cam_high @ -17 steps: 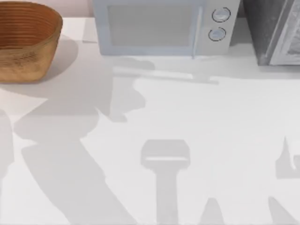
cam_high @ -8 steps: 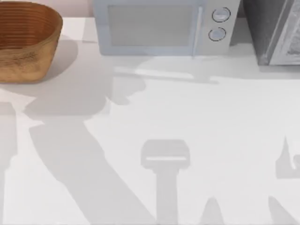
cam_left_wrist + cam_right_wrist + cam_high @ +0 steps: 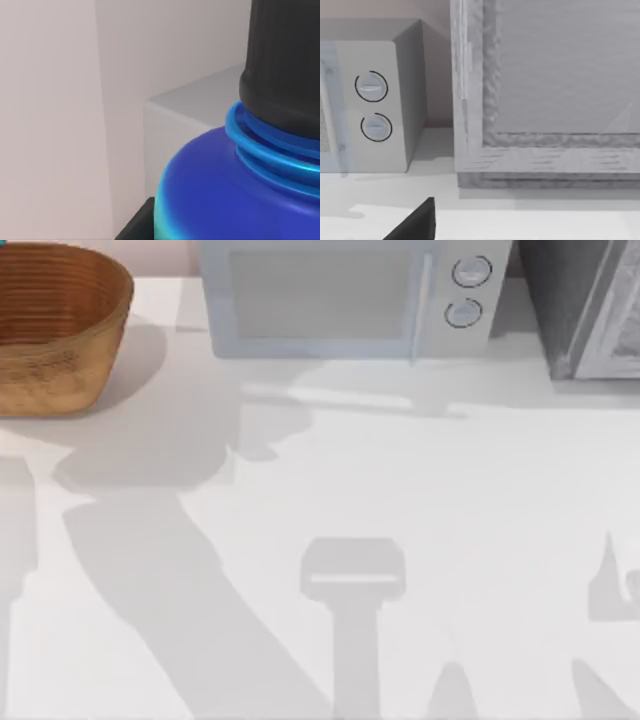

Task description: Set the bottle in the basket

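the left wrist view has the bottle [image 3: 240,200] close up, dark blue shoulder and black cap, with a dark finger [image 3: 135,225] edge beside it; i cannot tell the left gripper's opening. the right wrist view faces the microwave [image 3: 370,105] and a grey cabinet [image 3: 545,90]. from above, the basket [image 3: 55,325] sits at the table's [image 3: 450,490] far left corner; the arm shadows have barely shifted since half a second ago, and the white middle lies open.

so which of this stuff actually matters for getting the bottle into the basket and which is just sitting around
Part of the job:
- bottle, close up in the left wrist view, blue shoulder and black cap
- basket, at the table's far left corner

Just there:
- microwave, at the back of the table
- grey cabinet, at the back right
- table
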